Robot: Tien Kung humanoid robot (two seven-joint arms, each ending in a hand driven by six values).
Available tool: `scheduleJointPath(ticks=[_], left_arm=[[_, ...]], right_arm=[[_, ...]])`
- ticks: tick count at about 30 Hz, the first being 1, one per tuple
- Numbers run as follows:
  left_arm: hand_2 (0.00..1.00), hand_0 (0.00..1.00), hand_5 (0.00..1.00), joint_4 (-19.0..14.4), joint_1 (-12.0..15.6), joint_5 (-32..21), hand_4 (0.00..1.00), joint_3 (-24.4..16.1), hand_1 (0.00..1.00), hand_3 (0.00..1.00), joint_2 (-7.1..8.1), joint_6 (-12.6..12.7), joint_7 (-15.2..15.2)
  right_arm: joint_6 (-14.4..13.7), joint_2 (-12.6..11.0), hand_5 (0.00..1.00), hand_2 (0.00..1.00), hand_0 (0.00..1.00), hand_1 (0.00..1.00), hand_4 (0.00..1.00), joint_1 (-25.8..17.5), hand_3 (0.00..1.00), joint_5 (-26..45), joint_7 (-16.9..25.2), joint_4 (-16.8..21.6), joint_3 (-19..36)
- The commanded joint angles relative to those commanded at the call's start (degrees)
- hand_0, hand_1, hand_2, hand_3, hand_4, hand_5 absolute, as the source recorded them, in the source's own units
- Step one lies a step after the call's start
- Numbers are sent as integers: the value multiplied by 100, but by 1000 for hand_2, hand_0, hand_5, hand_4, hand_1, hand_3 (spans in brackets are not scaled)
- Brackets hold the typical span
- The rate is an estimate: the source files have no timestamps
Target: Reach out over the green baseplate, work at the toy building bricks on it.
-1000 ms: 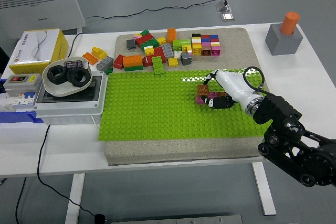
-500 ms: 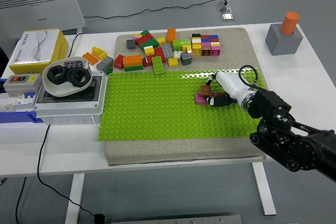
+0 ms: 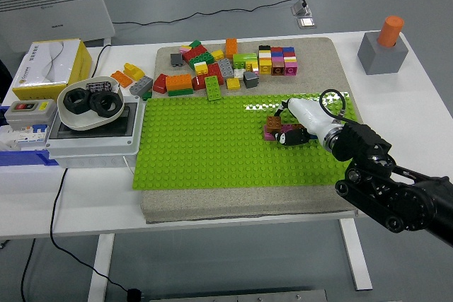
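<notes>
1. The right robot hand is out over the right part of the green baseplate, which lies on a beige mat on the white desk; the reaching part of the task looks done

2. Its white-shelled palm covers only a small part of the view, and the dark fingertips sit right against a small cluster of bricks: a brown brick atop a pink brick. Whether the fingers are clenched around the cluster or only pressing on it, I cannot tell

3. The brown-and-pink cluster is the only thing standing on the baseplate, in its right half near the far edge; the rest of the studded surface is bare, so by my judgement the building is at an early stage

4. The stock of loose bricks lies untouched on the mat just beyond the baseplate's far edge: red, orange, yellow, green and grey pieces, plus a neat block of small coloured cubes. A few more lie off the mat to the left, near a white bowl

5. What seems left: finish seating or lifting the cluster under the hand, then deal with the many bricks in the pile

6. The left arm is not visible
</notes>
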Motion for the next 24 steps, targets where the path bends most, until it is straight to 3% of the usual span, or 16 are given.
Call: scheduleJointPath(ticks=[24], left_arm=[[610,761,312,9,20,0,641,-15,706,446,-5,0,6]], right_arm=[[117,-8,207,823,820,832,655,8,508,17,-75,-33,-113]])
